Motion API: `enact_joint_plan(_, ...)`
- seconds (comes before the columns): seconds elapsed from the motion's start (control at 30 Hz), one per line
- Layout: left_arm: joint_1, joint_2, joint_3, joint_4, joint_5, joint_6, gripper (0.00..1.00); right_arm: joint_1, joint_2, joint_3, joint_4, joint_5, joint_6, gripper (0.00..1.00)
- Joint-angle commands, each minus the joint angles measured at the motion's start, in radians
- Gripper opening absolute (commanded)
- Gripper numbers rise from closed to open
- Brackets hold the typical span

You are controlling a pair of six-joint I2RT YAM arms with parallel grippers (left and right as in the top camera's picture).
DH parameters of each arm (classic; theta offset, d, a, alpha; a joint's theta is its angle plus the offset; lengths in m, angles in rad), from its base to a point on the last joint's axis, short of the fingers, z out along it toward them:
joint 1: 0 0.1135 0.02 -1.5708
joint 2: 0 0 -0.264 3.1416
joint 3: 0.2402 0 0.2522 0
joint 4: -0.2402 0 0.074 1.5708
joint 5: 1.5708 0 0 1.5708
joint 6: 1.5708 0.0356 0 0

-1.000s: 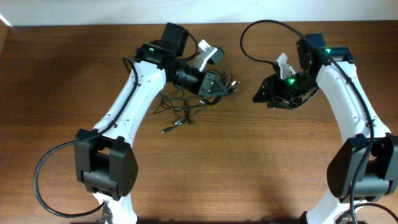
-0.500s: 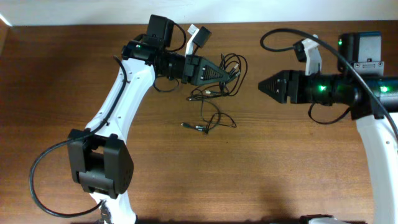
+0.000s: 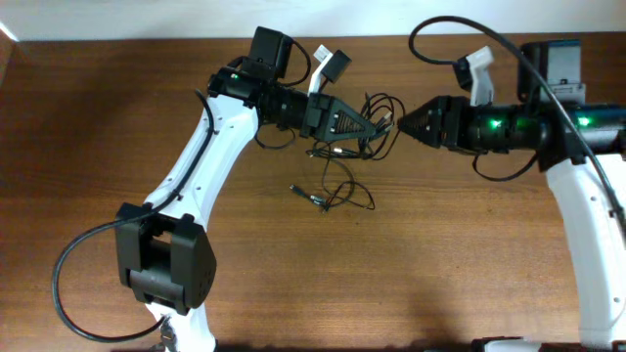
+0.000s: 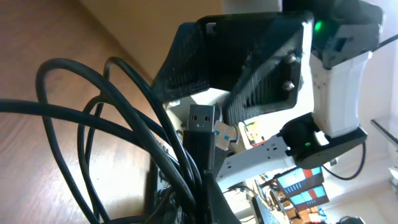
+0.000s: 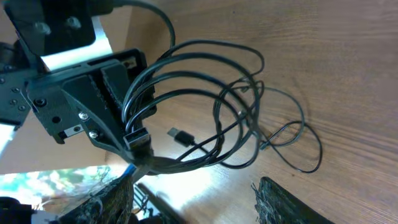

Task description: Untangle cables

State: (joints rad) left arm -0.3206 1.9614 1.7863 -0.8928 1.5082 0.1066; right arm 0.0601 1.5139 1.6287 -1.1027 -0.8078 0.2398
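Seen from above, the left gripper (image 3: 372,124) is clamped on a knotted bunch of thin black cables (image 3: 376,102) and holds it above the brown table (image 3: 469,254). A few loose strands trail down to the wood. The right gripper (image 3: 401,124) points at the bunch from just beside it, and its own camera shows its jaws part open in front of the loops. A small plug (image 5: 180,134) hangs free inside the tangle.

We judge the main risk to be the right jaws closing on several strands at once, since pulling would then tighten the knot. The two grippers are also close enough to bump each other.
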Motion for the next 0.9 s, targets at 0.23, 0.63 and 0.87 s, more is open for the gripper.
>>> enact_joint_plan(0.23, -0.013, -0.032, 0.028, 0.002, -0.099, -0.010, 0.11, 0.038, 0.052, -0.002, 0.037, -0.023, 0.032, 0.63)
enact_joint_plan(0.63, -0.013, -0.032, 0.028, 0.040, -0.182, -0.124, 0.00, 0.039, 0.054, -0.002, 0.041, 0.026, 0.050, 0.63)
enact_joint_plan(0.87, -0.013, -0.032, 0.028, 0.014, -0.398, -0.167, 0.00, 0.039, 0.054, -0.002, 0.045, 0.114, 0.095, 0.63)
